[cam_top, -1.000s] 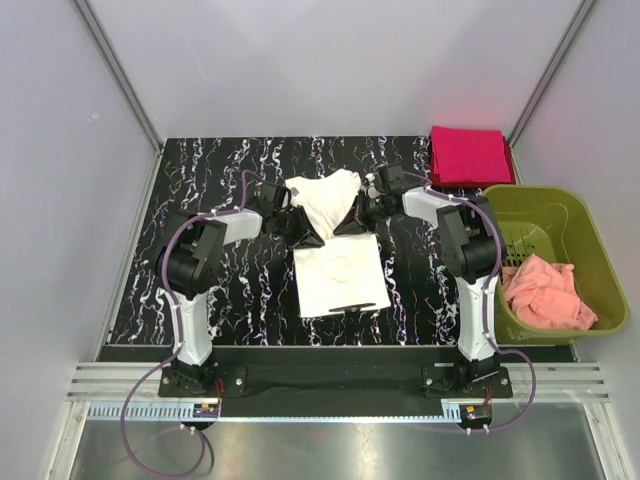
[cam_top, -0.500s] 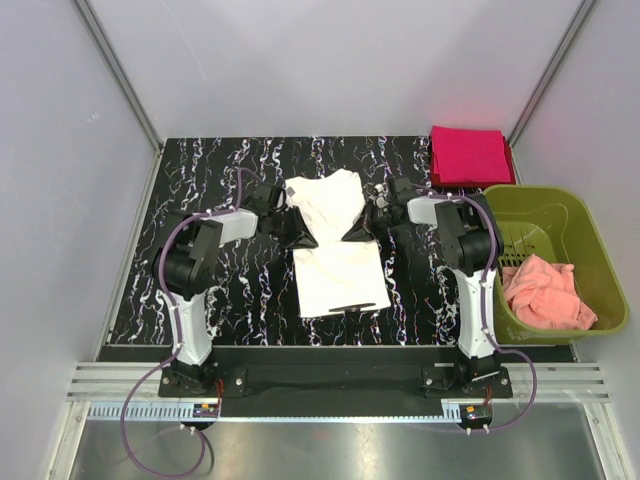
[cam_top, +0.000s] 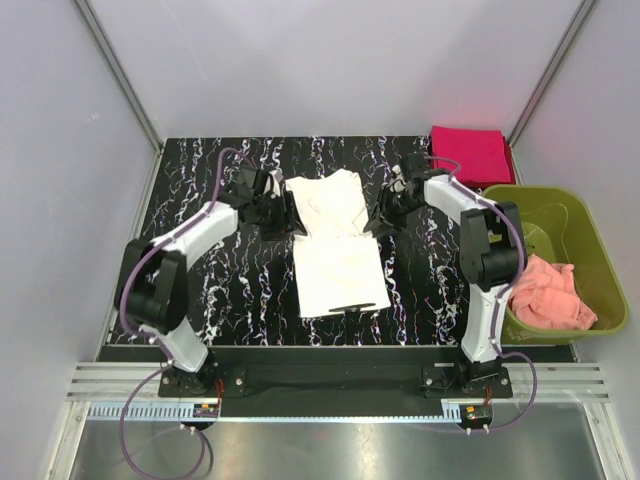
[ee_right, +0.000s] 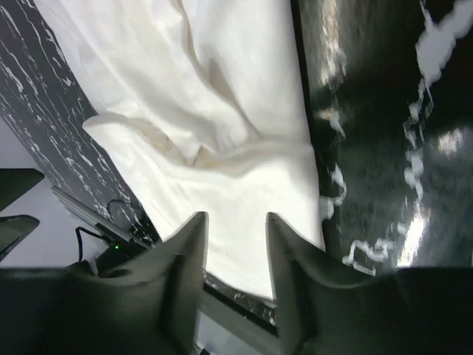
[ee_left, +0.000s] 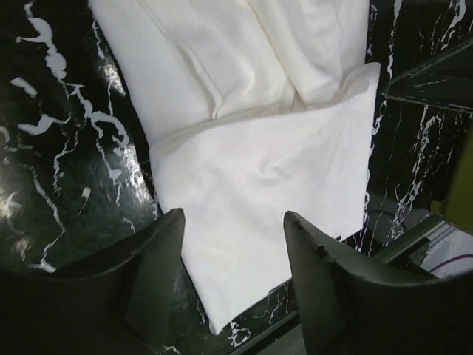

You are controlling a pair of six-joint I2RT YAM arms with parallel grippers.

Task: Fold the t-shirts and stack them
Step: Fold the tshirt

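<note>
Seeing cream-white t-shirt (cam_top: 335, 250) flat in the middle of the table (cam_top: 200, 170), far half a bit rumpled. Got left gripper (ee_left: 235, 218) parted wide-ish at its left edge, right gripper (ee_right: 236, 218) narrower at the right edge, both gripping nothing. Spotted magenta-red tee (cam_top: 470, 155) folded in far-right corner

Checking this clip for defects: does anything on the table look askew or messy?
Only the cream t-shirt: its far half lies rumpled and narrower than the flat near half, so edges do not line up. The magenta t-shirt sits neatly folded at the far right corner.
</note>
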